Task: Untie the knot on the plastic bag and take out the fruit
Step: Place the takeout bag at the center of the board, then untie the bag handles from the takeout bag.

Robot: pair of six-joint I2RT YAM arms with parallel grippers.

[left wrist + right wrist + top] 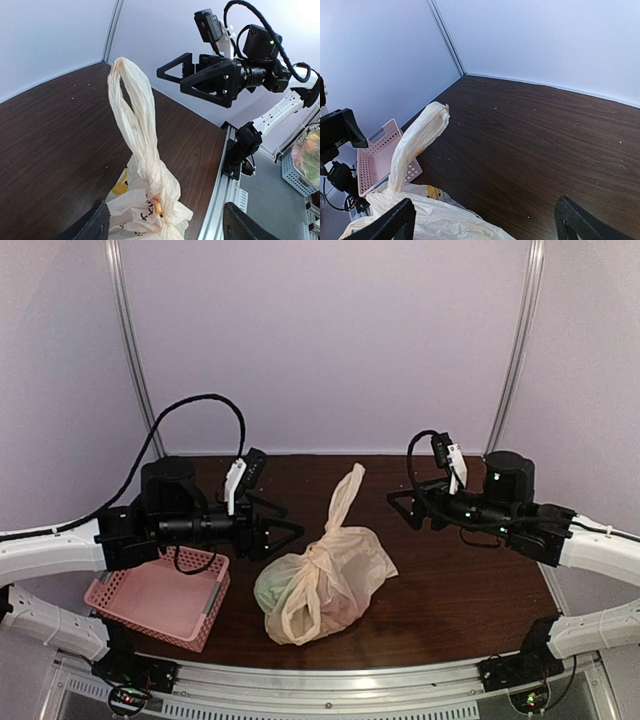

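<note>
The pale peach plastic bag point(330, 585) sits mid-table, tied, with something green, the fruit point(274, 590), faintly showing through its left side. The knot point(318, 555) pinches the handles, and a long handle loop point(347, 495) stands up from it. My left gripper point(283, 526) hovers open just left of the bag. In the left wrist view the knot point(161, 204) lies between its wide-apart fingers point(95, 226) with no grip on it. My right gripper point(401, 510) is open to the right of the loop, apart from the bag point(435, 220).
A pink perforated basket point(160, 595) stands at the front left, under the left arm, and also shows in the right wrist view point(376, 161). The table's metal front rail point(330, 685) runs close in front of the bag. White walls enclose the back and sides.
</note>
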